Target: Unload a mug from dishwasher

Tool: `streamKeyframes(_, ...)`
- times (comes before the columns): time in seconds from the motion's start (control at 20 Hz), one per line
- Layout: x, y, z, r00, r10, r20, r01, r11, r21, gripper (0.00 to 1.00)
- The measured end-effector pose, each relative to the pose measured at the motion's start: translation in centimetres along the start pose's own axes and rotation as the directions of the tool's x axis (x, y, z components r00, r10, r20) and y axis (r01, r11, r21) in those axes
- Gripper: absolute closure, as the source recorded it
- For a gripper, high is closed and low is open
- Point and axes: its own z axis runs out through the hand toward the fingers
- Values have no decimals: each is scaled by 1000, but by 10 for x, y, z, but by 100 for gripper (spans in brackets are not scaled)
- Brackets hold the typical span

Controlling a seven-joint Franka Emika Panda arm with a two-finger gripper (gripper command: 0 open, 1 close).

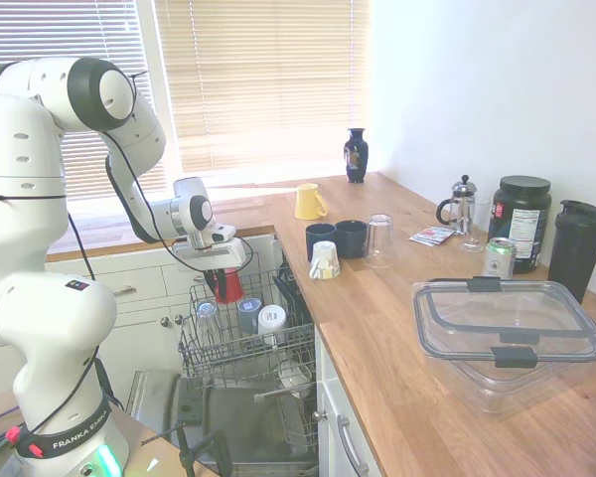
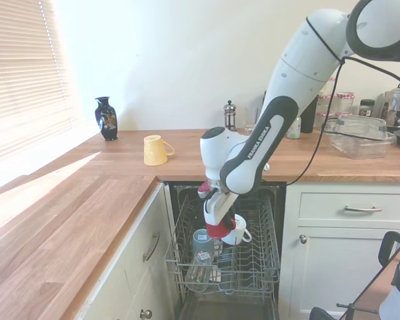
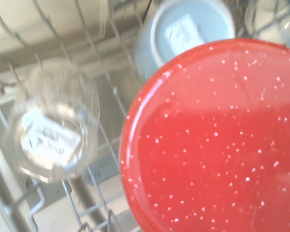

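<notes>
First exterior view: the arm bends down over the dishwasher [image 1: 243, 348], and the gripper [image 1: 223, 281] is closed on the red mug [image 1: 228, 287] above the rack. Second exterior view: upside-down cups [image 2: 201, 241] stand in the rack. Wrist view: the speckled mug fills the picture beside a clear glass [image 3: 50, 128].

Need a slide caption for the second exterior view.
Franka gripper shut on red mug, lifted above the dishwasher rack.

— What sits at the gripper [image 1: 225, 281]?
— The mug [image 1: 228, 286], between its fingers, above the dishwasher [image 1: 246, 350] rack.
— And below?
— A glass [image 3: 50, 126] and a cup [image 3: 183, 30], both in the rack.
</notes>
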Motion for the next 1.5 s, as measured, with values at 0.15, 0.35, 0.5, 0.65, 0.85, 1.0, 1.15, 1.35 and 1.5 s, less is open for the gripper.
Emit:
streamKeyframes(0.15, 18, 2, -28, 999, 40, -15, -40, 999, 22, 100)
streamKeyframes(0.35, 47, 16, -64, 996, 91, -19, -90, 994, 65, 100)
streamKeyframes(0.5, 67, 26, -87, 993, 117, -24, -115, 990, 86, 100)
streamKeyframes(0.65, 85, 32, -103, 990, 139, -28, -136, 985, 103, 100)
streamKeyframes(0.85, 105, 40, -121, 983, 180, -20, -176, 976, 125, 100)
streamKeyframes(1.0, 119, 50, -129, 976, 217, -5, -214, 967, 140, 100)
streamKeyframes(1.15, 129, 55, -131, 969, 247, 10, -245, 958, 148, 100)
streamKeyframes(1.35, 149, 54, -135, 962, 270, 32, -272, 950, 152, 100)
streamKeyframes(1.5, 168, 51, -141, 957, 285, 42, -288, 946, 150, 100)
